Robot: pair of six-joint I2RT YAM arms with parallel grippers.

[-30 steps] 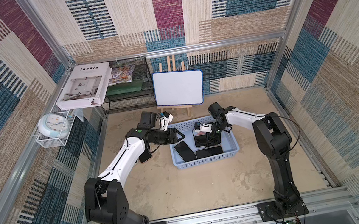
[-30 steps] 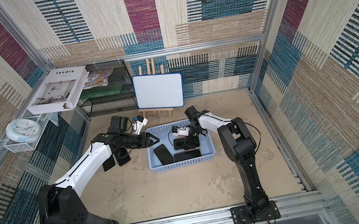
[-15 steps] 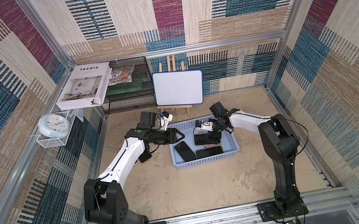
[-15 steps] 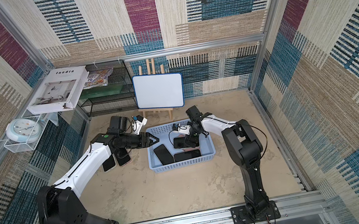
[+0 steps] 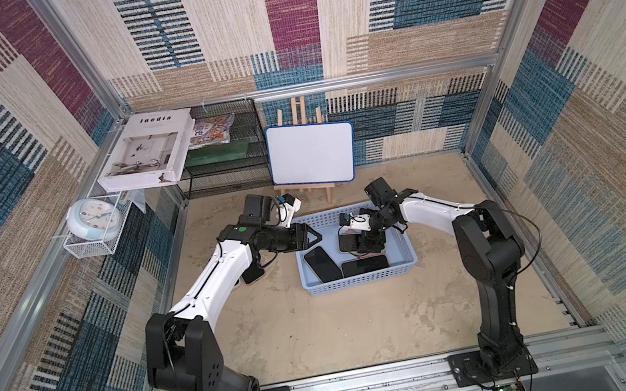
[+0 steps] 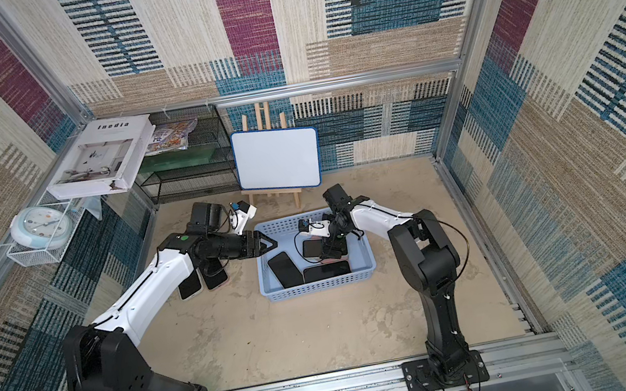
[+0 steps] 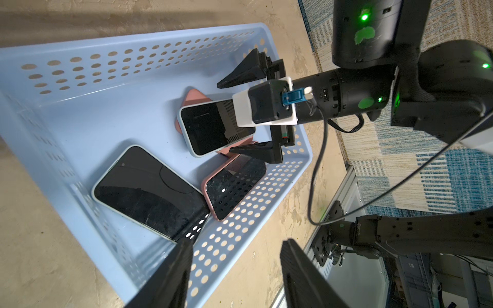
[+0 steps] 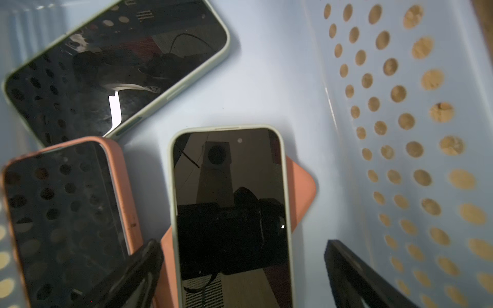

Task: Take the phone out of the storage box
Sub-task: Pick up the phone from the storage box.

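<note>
Right gripper (image 8: 241,246) spread wide, straddling pale-cased phone (image 8: 229,186) at lower centre of frame, evidently to pinch its edges. It lies inside storage box (image 5: 361,279), atop pink-cased phone (image 8: 301,186). Left gripper (image 5: 311,239) parted, empty, at box rim.

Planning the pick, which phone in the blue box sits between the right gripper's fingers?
The pale-cased phone stacked on a salmon-cased one; the other two phones lie outside the fingers.
</note>
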